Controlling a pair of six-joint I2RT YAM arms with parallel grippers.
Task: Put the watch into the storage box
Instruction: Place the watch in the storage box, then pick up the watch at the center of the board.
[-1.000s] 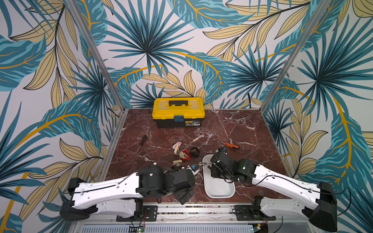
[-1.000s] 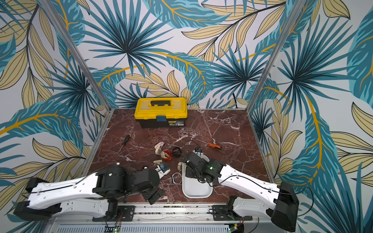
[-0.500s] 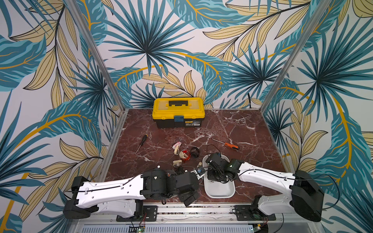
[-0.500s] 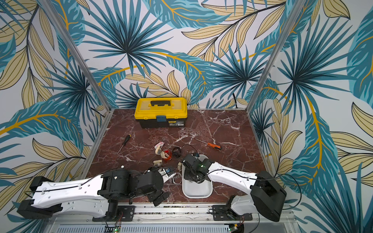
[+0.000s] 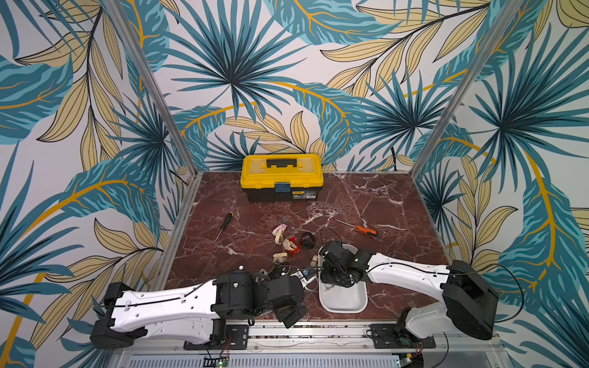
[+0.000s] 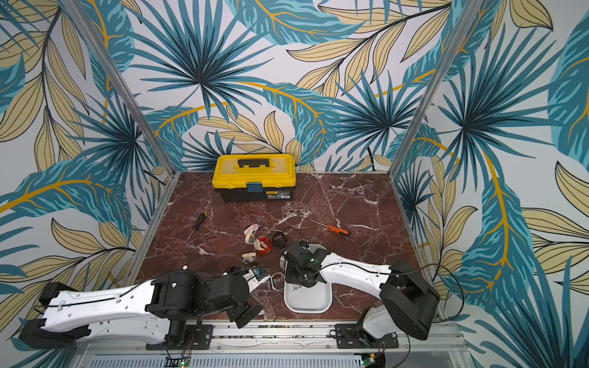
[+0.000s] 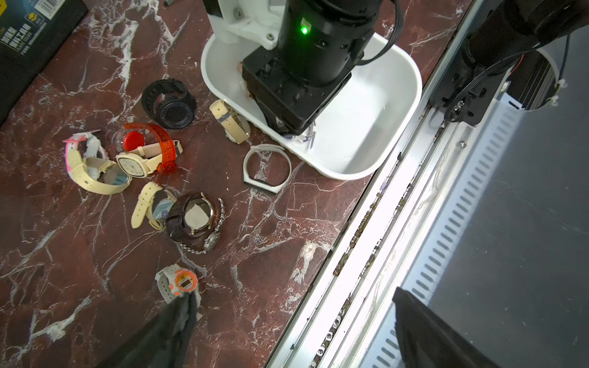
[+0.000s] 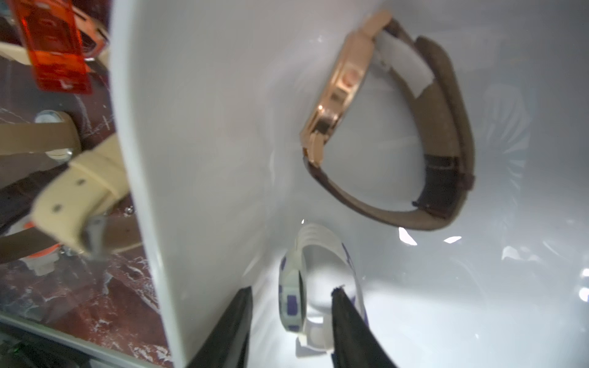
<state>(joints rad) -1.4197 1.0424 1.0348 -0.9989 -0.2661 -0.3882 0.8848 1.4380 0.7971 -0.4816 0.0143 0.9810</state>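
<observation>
While the white-and-purple watch lies on the floor of the storage box, close against the box's side wall, the right hand hangs low inside the box with its two fingers spread to either side of the band. One finger stands clear of it; whether the other touches, I cannot tell. Nothing looks pinched. The band's loop stands on edge, its long axis running roughly along the box wall and in line with the fingers, so I judge that a lift straight up out of the box should leave it undisturbed. A rose-gold watch with a brown strap rests farther along the box floor. The left hand is spread wide and empty outside the box, higher than the right. The tabletop is glossy dark red marble; leaf-patterned walls enclose it.
</observation>
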